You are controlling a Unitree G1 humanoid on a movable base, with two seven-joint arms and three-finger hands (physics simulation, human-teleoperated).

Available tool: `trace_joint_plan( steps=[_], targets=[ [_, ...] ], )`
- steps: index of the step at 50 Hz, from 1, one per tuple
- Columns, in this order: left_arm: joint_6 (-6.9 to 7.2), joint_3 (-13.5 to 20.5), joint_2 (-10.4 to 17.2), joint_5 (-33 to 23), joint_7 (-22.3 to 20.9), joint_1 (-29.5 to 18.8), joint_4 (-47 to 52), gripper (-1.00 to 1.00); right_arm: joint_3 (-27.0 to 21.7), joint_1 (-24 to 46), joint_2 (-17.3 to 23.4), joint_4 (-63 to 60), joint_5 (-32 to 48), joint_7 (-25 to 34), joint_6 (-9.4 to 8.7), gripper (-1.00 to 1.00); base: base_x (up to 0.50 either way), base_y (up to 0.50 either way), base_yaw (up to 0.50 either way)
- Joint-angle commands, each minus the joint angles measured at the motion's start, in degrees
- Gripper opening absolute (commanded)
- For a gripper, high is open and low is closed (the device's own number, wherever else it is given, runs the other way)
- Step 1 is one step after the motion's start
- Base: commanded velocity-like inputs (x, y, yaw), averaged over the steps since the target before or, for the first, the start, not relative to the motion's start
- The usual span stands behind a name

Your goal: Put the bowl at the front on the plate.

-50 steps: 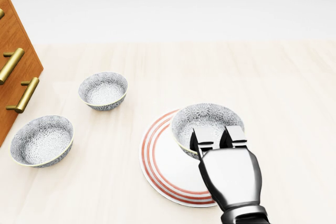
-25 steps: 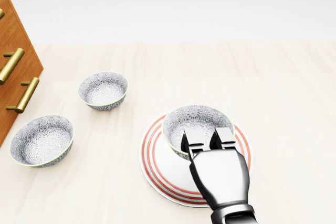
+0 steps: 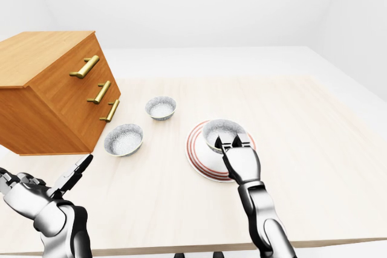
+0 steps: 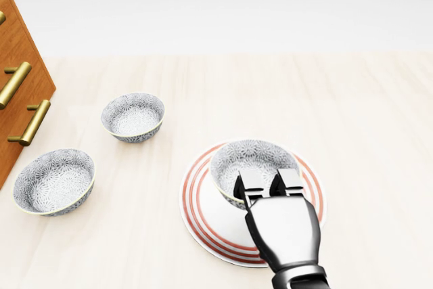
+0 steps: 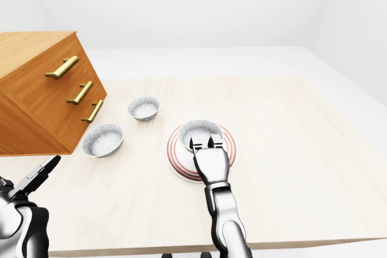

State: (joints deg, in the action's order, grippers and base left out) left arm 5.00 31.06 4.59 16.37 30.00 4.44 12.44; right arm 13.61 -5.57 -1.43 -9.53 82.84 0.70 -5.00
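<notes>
A pale wooden table (image 4: pixel 379 113) stands in a plain white room. At the left edge of the head view is a wooden chest of drawers (image 3: pixel 48 92) with brass handles (image 4: pixel 30 123). In the left-eye view the left hand (image 3: pixel 57 185) hovers over the table's lower left corner, well apart from the dishes, its fingers spread and holding nothing. Just right of the chest sit two patterned bowls: one nearer the bottom of the head view (image 4: pixel 54 181), the other higher up (image 4: pixel 133 117). Further right lies a white plate (image 4: pixel 203 214) with red rings, and the third bowl (image 4: pixel 252 160) is held just above it, a little toward the plate's top. The right hand (image 4: pixel 268 182) reaches in from the bottom, its fingers (image 4: pixel 251 182) closed over the bowl's near rim, gripping it.
</notes>
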Motion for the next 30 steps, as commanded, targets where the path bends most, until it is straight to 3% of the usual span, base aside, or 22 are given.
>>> trace_joint_plan(
  steps=[1,15,16,17,18,30],
  targets=[
    [0.0,0.03,0.04,0.03,0.0,-0.09,-0.11,1.0,-0.16,2.06,-0.25,2.45,4.01,-1.26,0.0,-1.0,0.0,0.0,0.0],
    [0.0,-0.08,0.14,0.04,0.0,-0.18,-0.52,1.0,-0.1,1.67,-0.27,3.21,3.24,-2.16,0.0,-1.0,0.0,0.0,0.0],
    [0.0,-0.1,0.16,0.02,0.0,-0.19,-0.6,1.0,-0.23,1.71,-0.22,3.41,3.08,-2.31,0.0,-0.6,0.0,0.0,0.0],
    [0.0,-0.08,0.18,0.06,0.0,-0.16,-0.47,1.0,-0.13,1.64,-0.18,3.12,3.36,-2.36,0.0,0.46,0.0,0.0,0.0],
    [0.0,-0.04,0.18,0.12,0.0,-0.09,-0.18,1.0,-0.22,1.8,-0.23,3.23,3.37,-2.24,0.0,1.0,0.0,0.0,0.0],
    [0.0,-0.12,0.11,-0.16,0.0,-0.24,-0.75,1.0,-0.27,1.38,-0.03,1.46,4.37,-0.86,0.0,1.0,0.0,0.0,0.0]
  ],
)
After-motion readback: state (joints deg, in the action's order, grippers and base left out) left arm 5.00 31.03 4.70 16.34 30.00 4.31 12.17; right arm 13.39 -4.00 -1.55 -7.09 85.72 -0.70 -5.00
